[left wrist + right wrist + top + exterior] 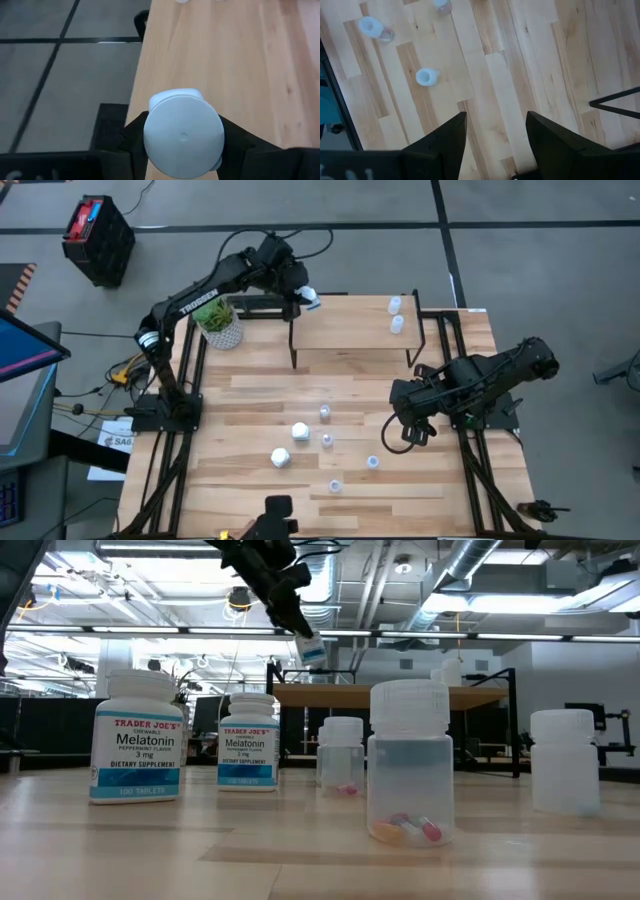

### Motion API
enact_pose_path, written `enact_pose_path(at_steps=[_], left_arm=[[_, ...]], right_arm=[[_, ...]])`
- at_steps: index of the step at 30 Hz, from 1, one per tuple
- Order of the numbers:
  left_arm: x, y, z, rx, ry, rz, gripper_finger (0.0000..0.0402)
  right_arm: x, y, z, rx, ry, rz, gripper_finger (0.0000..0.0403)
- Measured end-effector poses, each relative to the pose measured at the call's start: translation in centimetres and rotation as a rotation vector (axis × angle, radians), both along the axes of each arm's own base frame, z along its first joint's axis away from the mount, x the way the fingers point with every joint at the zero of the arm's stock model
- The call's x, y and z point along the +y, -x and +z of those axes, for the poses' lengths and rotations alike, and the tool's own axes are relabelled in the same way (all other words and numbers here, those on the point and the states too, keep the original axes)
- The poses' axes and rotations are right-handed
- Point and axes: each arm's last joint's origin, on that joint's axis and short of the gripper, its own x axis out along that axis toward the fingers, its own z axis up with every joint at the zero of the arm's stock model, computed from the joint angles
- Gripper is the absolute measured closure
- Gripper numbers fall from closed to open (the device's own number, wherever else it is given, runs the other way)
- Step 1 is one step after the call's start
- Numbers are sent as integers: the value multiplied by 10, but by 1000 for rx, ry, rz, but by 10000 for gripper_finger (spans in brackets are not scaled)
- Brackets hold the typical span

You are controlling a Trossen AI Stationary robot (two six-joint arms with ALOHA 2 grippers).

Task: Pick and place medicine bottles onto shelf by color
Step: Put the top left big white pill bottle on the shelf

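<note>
A: Entry. Left hand was closed on a chunky opaque white medicine bottle with a blue-banded label, fingers pinching it at both sides, cap toward the wrist camera.

B: Where relative to the low stand with light wood top and thin black legs, the shelf?

A: At its left end. From above, the bottle sat right at the corner edge; the wrist view put the wood top directly ahead and below, floor off to one side. The move probably needs a short travel inward over the top, then down. Height above the top was hard to judge; the low view suggested clear air beneath.

B: Bottle axis?

A: Tilted in the low view, not upright. It would need righting before release.

B: What else was on the shelf?

A: Two small translucent pale bottles at the far right end, well apart from the held one.

B: Right hand?

A: Idle over the plank worktop, fingers spread, empty. Loose bottles lay nearer to it than to the left.
</note>
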Motion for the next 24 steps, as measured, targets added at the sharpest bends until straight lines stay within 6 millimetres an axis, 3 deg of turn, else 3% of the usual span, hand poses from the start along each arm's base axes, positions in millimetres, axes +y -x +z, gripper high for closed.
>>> enact_pose_path(at_steps=[11, 24], left_arm=[[8, -14, -34, 122, 37, -62, 257], [-3, -23, -33, 202, -94, -45, 225]], right_arm=[[0, 0, 0, -1, 0, 0, 177], [0, 0, 0, 1, 0, 2, 177]])
